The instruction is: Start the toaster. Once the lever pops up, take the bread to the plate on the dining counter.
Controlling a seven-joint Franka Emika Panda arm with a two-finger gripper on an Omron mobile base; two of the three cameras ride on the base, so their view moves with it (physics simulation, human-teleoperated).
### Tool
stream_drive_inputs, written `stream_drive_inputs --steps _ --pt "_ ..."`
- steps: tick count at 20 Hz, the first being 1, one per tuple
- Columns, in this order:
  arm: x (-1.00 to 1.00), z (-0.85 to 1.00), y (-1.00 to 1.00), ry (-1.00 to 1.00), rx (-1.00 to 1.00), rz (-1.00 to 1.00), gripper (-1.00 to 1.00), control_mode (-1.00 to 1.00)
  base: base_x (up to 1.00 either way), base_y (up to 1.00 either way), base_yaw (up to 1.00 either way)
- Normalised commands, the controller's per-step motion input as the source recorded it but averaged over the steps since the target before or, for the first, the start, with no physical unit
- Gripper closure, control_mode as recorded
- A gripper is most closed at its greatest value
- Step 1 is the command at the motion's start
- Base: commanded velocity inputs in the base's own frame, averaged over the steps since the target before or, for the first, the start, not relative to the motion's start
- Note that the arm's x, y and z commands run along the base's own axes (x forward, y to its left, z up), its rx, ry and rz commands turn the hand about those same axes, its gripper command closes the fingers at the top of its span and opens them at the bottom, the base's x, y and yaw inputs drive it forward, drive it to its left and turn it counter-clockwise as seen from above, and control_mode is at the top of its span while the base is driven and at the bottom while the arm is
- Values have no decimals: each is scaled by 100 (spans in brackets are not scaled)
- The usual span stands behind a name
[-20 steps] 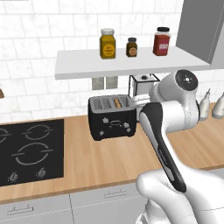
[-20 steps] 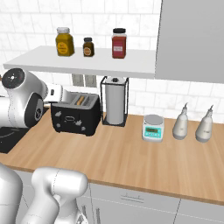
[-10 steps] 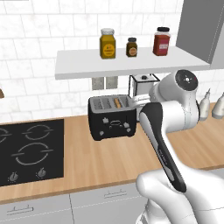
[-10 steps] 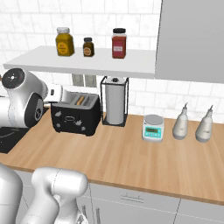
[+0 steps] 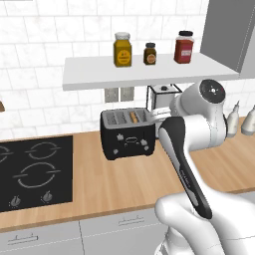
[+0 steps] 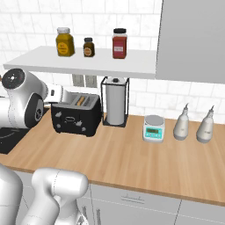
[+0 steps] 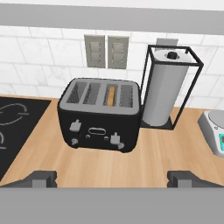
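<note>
Toaster between cooktop and paper-towel holder, bread in slot.

Black toaster on wooden counter, tan bread edge showing in one slot. Paper towel roll in black wire holder just beside toaster's right. Small kitchen scale further right, then two pale bottles near wall. Three jars on white shelf above. Cooktop corner far left. White arm beside toaster.
</note>
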Motion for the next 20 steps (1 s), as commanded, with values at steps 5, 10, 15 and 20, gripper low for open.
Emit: stream_drive_inputs --steps 5,10,15,20 --pt "0 0 0 0 0 0 -100 -100 0 0 0" --pt "0 0 0 0 0 0 -100 -100 0 0 0" --pt "0 0 0 0 0 0 -100 -100 0 0 0" --pt "0 0 0 0 0 0 -100 -100 0 0 0"
